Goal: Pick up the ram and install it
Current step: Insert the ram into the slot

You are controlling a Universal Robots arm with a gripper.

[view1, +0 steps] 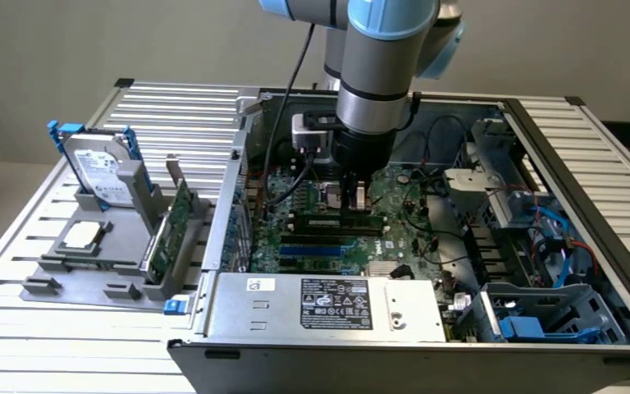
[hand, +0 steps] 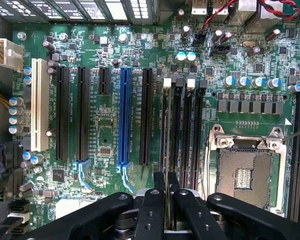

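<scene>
Reaching down with the arm [view1: 376, 74] into the open computer case [view1: 293, 365] standing on the slatted desk [view1: 173, 115]; holding the tool [hand: 167, 181] low over the motherboard [hand: 105, 135], set narrow; clamping the ram [hand: 167, 160] from both faces with the black fingers [hand: 151, 207]; showing the ram edge-on in the wrist view, as a thin pale line lying along the black memory slot that ends in a white latch [hand: 167, 83]; placing it between a long black expansion slot [hand: 146, 115] and the open processor socket [hand: 245, 175]; being unable to tell whether touching that memory slot or hanging just above it; keeping, well apart on the exterior view's left, a grey fixture [view1: 47, 287] on the desk, carrying a hard drive [view1: 102, 168] upright, a silver processor chip [view1: 83, 236] lying flat and a green expansion card [view1: 173, 226] on edge.
</scene>
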